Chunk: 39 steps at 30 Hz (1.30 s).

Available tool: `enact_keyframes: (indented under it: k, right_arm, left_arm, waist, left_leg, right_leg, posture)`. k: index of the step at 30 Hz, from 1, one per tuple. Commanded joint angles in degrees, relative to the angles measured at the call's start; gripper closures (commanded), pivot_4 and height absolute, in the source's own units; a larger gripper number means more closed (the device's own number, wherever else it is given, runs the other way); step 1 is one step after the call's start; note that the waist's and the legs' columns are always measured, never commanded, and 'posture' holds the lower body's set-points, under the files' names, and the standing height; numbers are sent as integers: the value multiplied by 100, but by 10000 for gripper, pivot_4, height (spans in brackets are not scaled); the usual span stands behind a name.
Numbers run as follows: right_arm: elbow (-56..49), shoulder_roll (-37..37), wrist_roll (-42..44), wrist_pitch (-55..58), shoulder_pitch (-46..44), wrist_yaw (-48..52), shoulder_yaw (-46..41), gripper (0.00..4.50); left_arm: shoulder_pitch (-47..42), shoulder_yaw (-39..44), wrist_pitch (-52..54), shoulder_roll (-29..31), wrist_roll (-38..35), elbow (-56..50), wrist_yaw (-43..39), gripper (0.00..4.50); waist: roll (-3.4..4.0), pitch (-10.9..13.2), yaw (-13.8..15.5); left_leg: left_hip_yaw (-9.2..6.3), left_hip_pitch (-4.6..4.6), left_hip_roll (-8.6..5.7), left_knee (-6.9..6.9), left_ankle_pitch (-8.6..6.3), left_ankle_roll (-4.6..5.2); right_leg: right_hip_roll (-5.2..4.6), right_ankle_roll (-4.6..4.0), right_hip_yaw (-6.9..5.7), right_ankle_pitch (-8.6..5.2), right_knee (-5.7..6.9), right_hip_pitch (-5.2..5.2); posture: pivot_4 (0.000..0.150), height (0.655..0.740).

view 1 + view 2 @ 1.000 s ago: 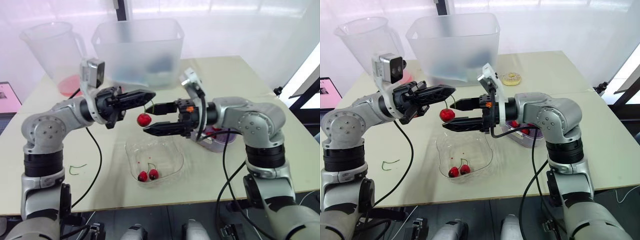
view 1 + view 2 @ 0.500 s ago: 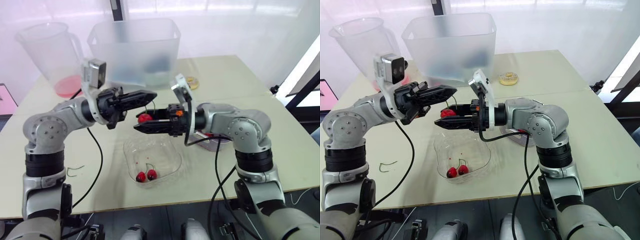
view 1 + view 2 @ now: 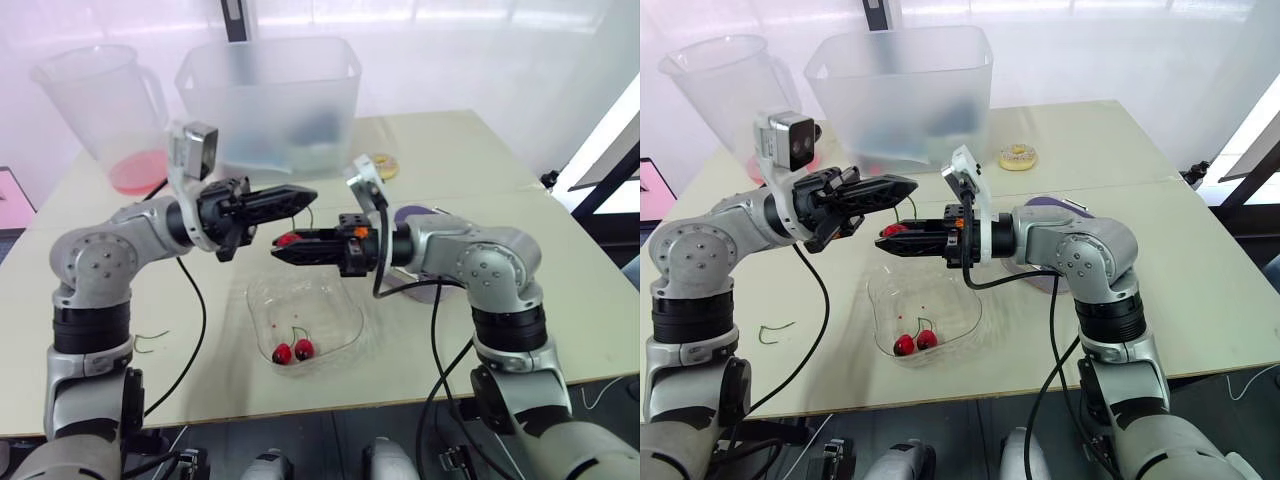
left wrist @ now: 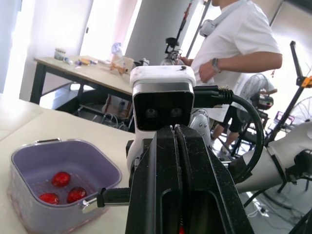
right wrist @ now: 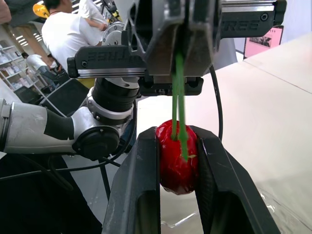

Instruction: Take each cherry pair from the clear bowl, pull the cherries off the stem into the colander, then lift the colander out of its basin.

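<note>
Mid-frame in the head views both arms meet above the clear bowl (image 3: 345, 310). The right gripper (image 3: 279, 245) is clamped narrow on a single red cherry (image 5: 176, 158), one finger each side. The left gripper (image 3: 309, 194) is pinched tight on the green stem (image 5: 177, 92) w/ basically no gap btwn its fingers, and the stem runs straight from the cherry up into it. One cherry pair (image 3: 295, 350) sits in the bowl, lower centre. The purple colander (image 4: 63, 168) has 3 cherries in it; in the head views it's tucked behind the right forearm, right of centre. Writing: just partial letters in the right wrist view, "REE" at top right on the left gripper's housing, rest I can't read. Frosted tub (image 3: 270, 95) + pitcher (image 3: 95, 95) are along the top left, w/ a donut (image 3: 1019, 156) near the tub.
</note>
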Motion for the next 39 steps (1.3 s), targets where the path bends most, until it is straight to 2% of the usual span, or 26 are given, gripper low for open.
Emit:
enact_keyframes:
  k: [1, 9, 13, 16, 20, 24, 27, 29, 37, 39]
  right_arm:
    - [-151, -51, 92, -72, 2, -7, 16, 39573]
    - [-242, -328, -56, -14, 161, 106, 431, 39573]
    - [-345, -824, -443, -60, 442, 234, 1043, 39573]
    - [-355, -907, -472, -101, 532, 210, 1024, 39573]
    - [-359, -1252, -305, -125, 456, 283, 391, 39573]
    - [146, -2287, -670, -461, 98, 585, -112, 39573]
    - [824, -3184, -1412, -1075, -90, 945, 85, 39573]
    - [1304, -3513, -1896, -1536, -129, 1144, 324, 39573]
    - [2708, -3450, -3160, -2933, 97, 1547, 962, 39573]
    - [2847, -3365, -3285, -3016, 82, 1532, 963, 30789]
  left_arm:
    - [-65, 63, -129, 56, -15, -115, -71, 45000]
    - [-85, 52, -164, -8, 7, -107, -66, 45000]
    - [-74, -14, -191, -113, 17, -142, -59, 45000]
    - [-116, -10, -245, -127, 52, -95, -59, 45000]
    - [-67, 16, -229, -73, 44, -107, -83, 45000]
    - [10, 95, -214, 19, 32, -115, -58, 45000]
    - [103, 169, -220, 87, 5, -141, -6, 45000]
    - [168, 196, -242, 107, 15, -156, 14, 45000]
    - [353, 259, -318, 165, 27, -279, 121, 45000]
    - [380, 271, -305, 199, 17, -305, 143, 45000]
  waist:
    - [0, 0, 1]
    - [0, 0, 1]
    - [-1, -1, 16]
    - [-1, -1, 4]
    - [-1, -1, 7]
    - [-1, 0, 94]
    - [-1, 0, 140]
    - [-1, 0, 142]
    - [-2, 0, 126]
    - [-2, 0, 126]
  left_leg:
    - [0, 0, 0, 0, 0, 0]
    - [0, 0, -1, 0, 0, 0]
    - [-1, 0, -3, 0, 0, 0]
    - [2, 0, -6, 0, 0, 0]
    - [3, 0, -5, 0, 0, 0]
    - [6, 0, -10, 2, 0, 0]
    - [20, 0, -15, 0, 0, 0]
    - [24, 1, -12, -3, 0, 0]
    - [34, 2, -9, -4, 0, 0]
    - [34, 2, -8, -4, 0, 0]
  right_leg:
    - [0, 0, 0, 0, 0, 0]
    - [0, 0, 0, 0, -1, 0]
    - [0, 0, -1, 0, -1, 1]
    - [-1, 0, 0, 0, -1, 0]
    - [3, 0, 0, 0, -1, 0]
    - [-5, 0, 0, 0, -7, 2]
    - [3, 0, -2, 0, -12, 3]
    - [6, 0, -4, 0, -12, 3]
    - [4, 0, -2, 0, -12, 2]
    - [3, 0, -1, 0, -12, 1]
  posture:
    - [1500, 7400]
    - [1500, 7400]
    - [1500, 7400]
    - [1500, 7400]
    - [1500, 7400]
    - [1500, 7400]
    - [1500, 7400]
    - [1500, 7400]
    - [1500, 7400]
    - [1500, 7400]
